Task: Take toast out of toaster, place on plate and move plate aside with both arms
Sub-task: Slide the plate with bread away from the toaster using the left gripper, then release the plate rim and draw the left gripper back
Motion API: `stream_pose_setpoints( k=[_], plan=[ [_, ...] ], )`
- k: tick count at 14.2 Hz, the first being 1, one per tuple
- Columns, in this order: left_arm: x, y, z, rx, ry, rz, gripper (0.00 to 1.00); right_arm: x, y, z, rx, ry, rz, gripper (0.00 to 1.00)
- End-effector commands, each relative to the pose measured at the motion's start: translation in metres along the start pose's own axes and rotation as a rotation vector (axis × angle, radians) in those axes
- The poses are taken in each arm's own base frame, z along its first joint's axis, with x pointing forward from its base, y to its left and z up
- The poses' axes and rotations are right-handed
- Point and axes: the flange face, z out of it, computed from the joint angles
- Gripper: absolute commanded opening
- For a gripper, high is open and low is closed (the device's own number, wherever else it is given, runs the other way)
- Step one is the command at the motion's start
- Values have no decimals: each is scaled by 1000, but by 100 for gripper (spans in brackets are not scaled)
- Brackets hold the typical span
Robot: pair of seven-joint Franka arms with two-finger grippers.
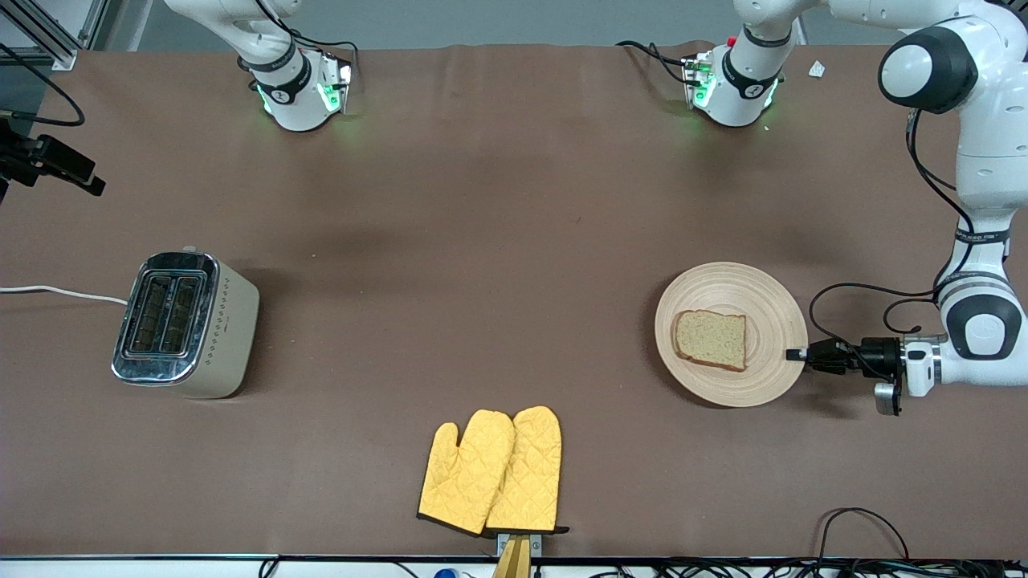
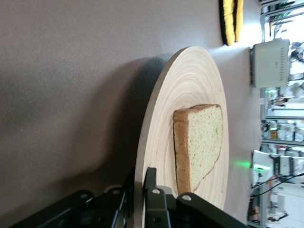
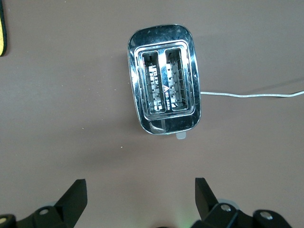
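The round wooden plate [image 1: 739,289] lies on the table toward the left arm's end. The toast [image 1: 711,338] lies flat on it, a little off centre. My left gripper [image 1: 797,354] is low at the plate's edge and shut on its rim. In the left wrist view one finger is under the plate [image 2: 190,80] and one on top, close to the toast [image 2: 202,142], with the gripper [image 2: 140,178] clamped on the rim. My right gripper [image 3: 140,190] is open and empty, high over the table by the toaster. It is at the left edge of the front view.
A steel two-slot toaster [image 1: 185,325] stands toward the right arm's end, its slots empty in the right wrist view [image 3: 165,78]. Its white cord [image 1: 56,291] runs off the table. Two yellow oven mitts [image 1: 494,471] lie at the table's edge nearest the front camera.
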Motion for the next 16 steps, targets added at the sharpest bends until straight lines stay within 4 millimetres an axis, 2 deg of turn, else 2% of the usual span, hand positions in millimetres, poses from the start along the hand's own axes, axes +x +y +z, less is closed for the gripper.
stream_pose_setpoints(
  k=[1,4,7,9,12,14,16],
  plan=[
    [6,7,-4,8,3,-4,99,-4,2,1,-13,8,8,100],
    [22,34,-30,134,-51,49,100,-4,2,1,-13,8,8,100],
    [64,106,-45,356,-158,183,100,-4,2,0,-11,9,7,100],
    [88,170,-50,500,-185,254,100,-4,3,1,-13,8,9,100],
    [116,294,-29,724,-217,258,100,-4,2,1,-11,9,9,100],
    [122,365,-13,854,-193,214,100,-4,2,1,-11,9,9,100],
    [118,420,-13,937,-115,131,100,-4,2,1,-11,9,9,100]
  ],
)
